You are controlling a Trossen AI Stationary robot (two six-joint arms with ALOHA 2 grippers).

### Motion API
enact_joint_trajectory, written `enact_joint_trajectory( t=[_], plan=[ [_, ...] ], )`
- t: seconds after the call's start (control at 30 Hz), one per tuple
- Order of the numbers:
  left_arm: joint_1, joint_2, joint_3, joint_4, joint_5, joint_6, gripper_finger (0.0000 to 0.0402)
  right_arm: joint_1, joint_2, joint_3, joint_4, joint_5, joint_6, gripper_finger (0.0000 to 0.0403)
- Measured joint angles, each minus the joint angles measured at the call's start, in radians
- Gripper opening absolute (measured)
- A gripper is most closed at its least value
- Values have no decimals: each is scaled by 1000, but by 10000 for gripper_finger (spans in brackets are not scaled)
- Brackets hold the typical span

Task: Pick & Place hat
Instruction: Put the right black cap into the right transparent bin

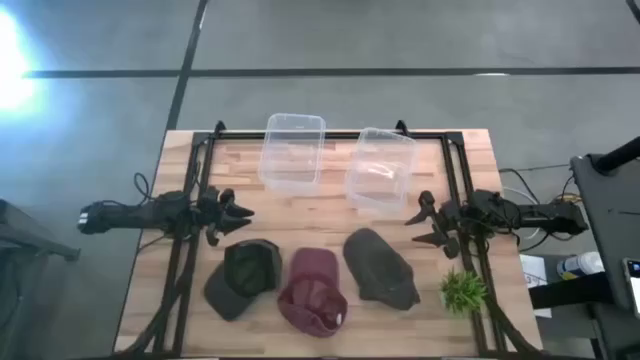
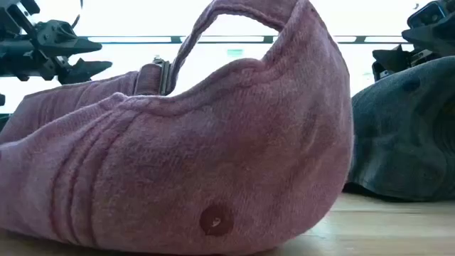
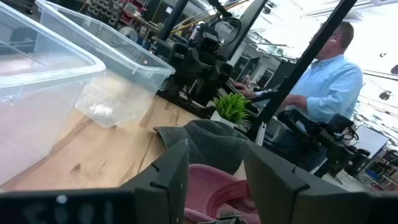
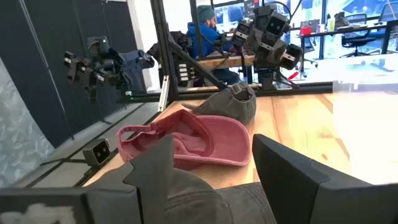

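Three caps lie in a row near the table's near edge: a dark green cap (image 1: 243, 278) on the left, a maroon cap (image 1: 312, 291) in the middle, a grey cap (image 1: 380, 267) on the right. The maroon cap (image 2: 185, 156) fills the low view, lying upside down with its strap arching up. My left gripper (image 1: 240, 222) is open, hovering just beyond the green cap at the table's left. My right gripper (image 1: 418, 228) is open, hovering right of the grey cap (image 4: 230, 199). The maroon cap (image 4: 186, 143) shows open side up in the right wrist view.
Two clear plastic bins (image 1: 292, 150) (image 1: 380, 168) stand side by side toward the far edge. A small green artificial plant (image 1: 463, 291) stands near the right near corner. A dark frame (image 1: 195, 180) runs along the table's sides. People (image 3: 329, 87) are in the room beyond.
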Motion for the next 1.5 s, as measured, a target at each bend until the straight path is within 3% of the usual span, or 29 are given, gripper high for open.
enact_joint_trajectory(
  t=[1.23,1.33,1.43,1.5],
  plan=[
    [0,0,0,0,0,0,147,0,0,0,1,0,-4,215],
    [0,0,0,0,0,0,147,0,0,0,12,6,-191,215],
    [0,0,0,0,0,3,147,0,1,0,44,7,-232,215],
    [0,0,0,-5,-1,163,147,0,-1,0,47,7,-200,215]
  ],
)
